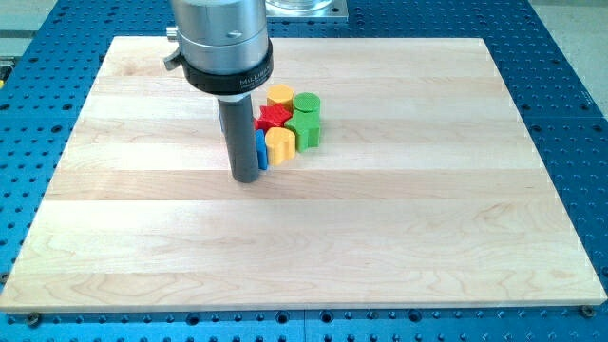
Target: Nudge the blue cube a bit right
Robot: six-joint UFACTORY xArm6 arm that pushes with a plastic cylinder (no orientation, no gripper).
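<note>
Tip (pixel 246 178) touching blue cube (pixel 260 149) left side | collar lettering unreadable | jaws: none visible

The only lettering I see is small white print on the black collar (pixel 228 81) of my arm, above the rod; it is too small and blurred for me to read.

Wooden board (pixel 380 237) on blue perforated table (pixel 570 57)
</note>
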